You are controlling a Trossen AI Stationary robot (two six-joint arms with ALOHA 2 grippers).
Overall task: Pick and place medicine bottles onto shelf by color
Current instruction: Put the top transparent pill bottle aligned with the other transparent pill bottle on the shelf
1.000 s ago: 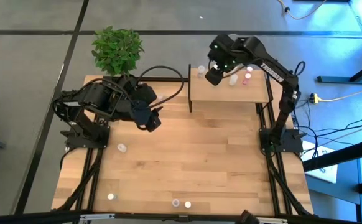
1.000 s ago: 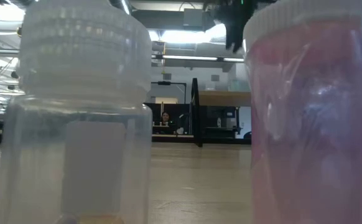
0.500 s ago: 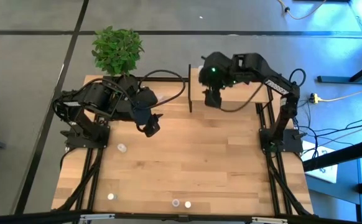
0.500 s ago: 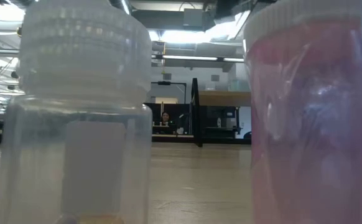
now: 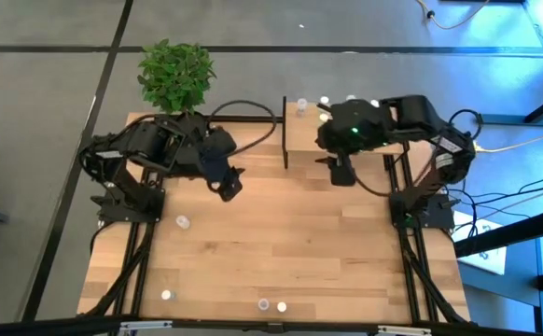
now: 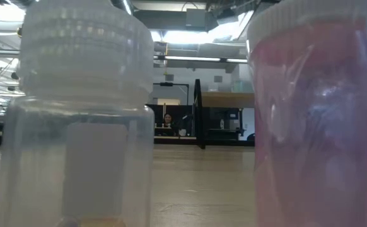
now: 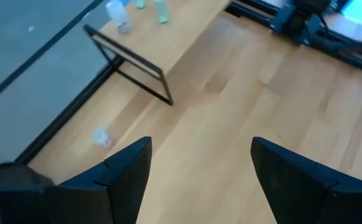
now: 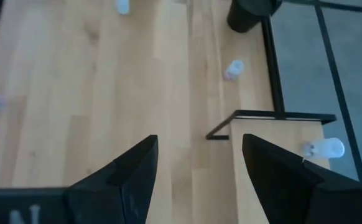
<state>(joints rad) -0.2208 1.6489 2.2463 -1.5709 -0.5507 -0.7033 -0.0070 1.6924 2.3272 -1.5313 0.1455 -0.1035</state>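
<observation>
Partway through the sorting, several medicine bottles [image 5: 300,105] stand along the far edge of the shelf [image 5: 304,138], while others wait on the table [image 5: 281,243]: one near the left arm's base [image 5: 183,221] and three along the near edge [image 5: 271,305]. The right gripper [image 5: 339,171] hangs over the shelf's front edge, jaws apart and empty. The left gripper [image 5: 229,186], also open and empty, hovers above the tabletop beside a potted plant [image 5: 175,75].
</observation>
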